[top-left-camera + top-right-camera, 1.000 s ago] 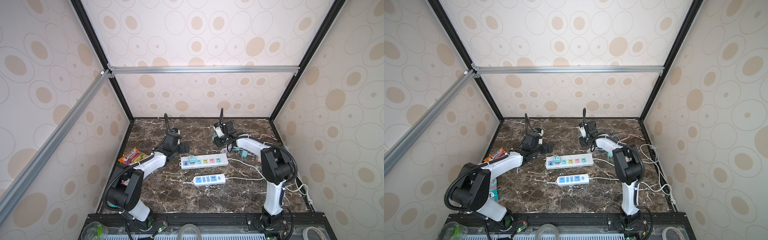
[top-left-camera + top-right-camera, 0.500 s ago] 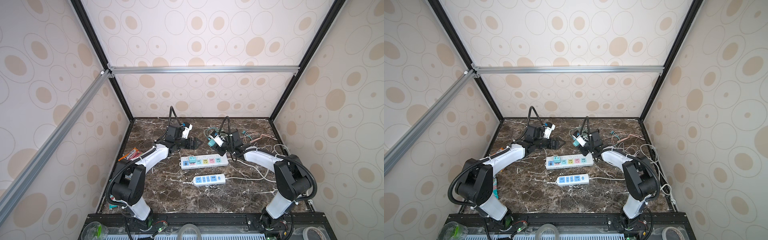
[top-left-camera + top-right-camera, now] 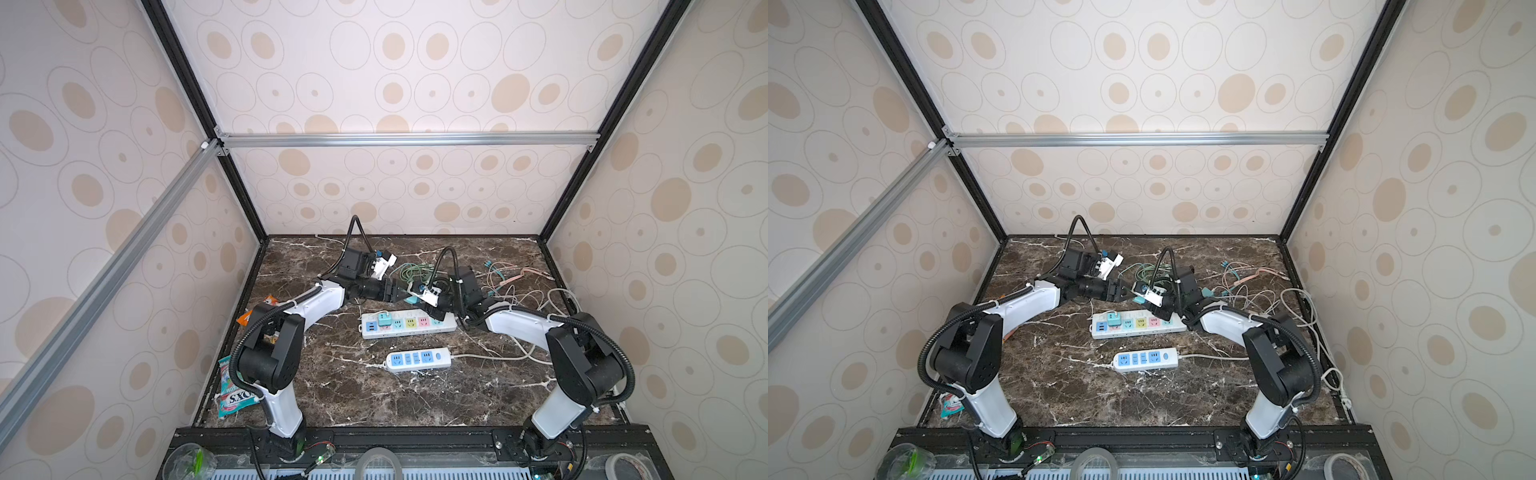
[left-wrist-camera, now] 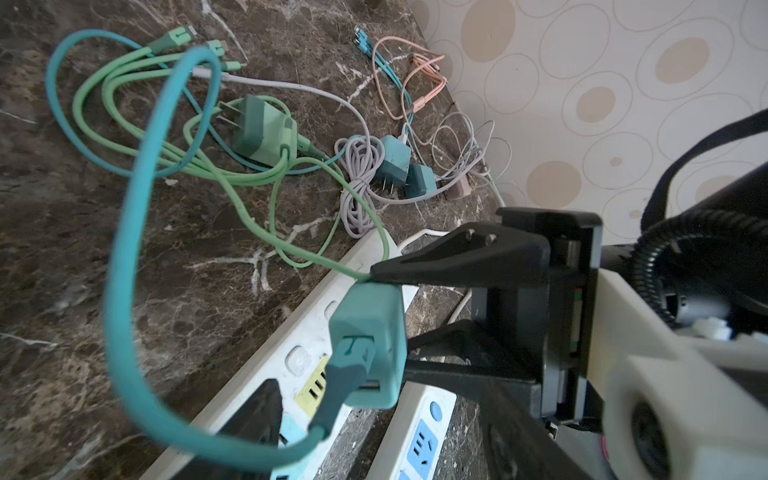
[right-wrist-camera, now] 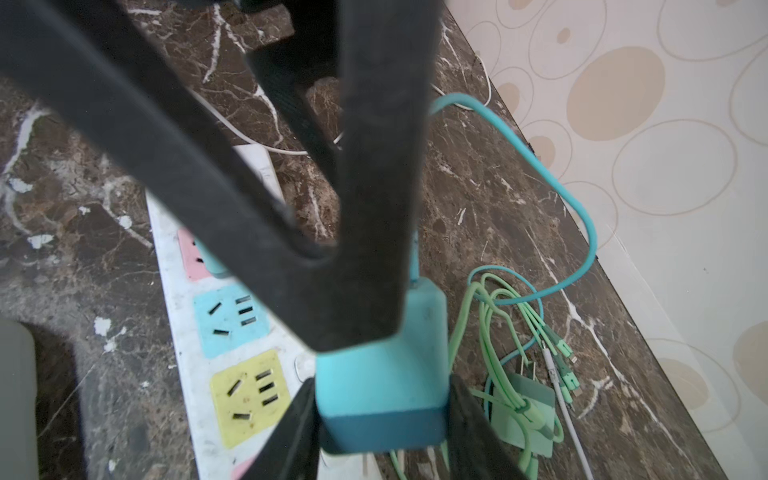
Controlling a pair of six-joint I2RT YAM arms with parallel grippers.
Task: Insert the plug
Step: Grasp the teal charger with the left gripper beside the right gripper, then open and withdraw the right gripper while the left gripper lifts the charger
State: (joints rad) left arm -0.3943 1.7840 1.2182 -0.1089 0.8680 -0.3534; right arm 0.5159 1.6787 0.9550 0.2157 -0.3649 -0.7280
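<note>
1. Judging from how things lie, we are in a hand-to-hand regrasp. The right gripper (image 5: 380,415) is clamped on the teal plug (image 5: 382,374) near its prong face. It holds the plug in the air above the middle of the worktop (image 3: 353,395), over the far edge of the coloured power strip (image 3: 409,326).
2. We see the left gripper (image 3: 1123,291) with its jaws apart at the plug's cable end; we cannot tell whether they touch it.
3. Next, we think, the left must pinch the body squarely before the right lets go. Then the prongs must turn down to a free socket, such as the yellow socket (image 5: 249,392). The looping teal cable (image 4: 118,257) may drag.
4. We read only "OXS" on a snack packet (image 3: 235,399) at the worktop's left edge, near the front corner. The strip and plug show no legible writing.
</note>
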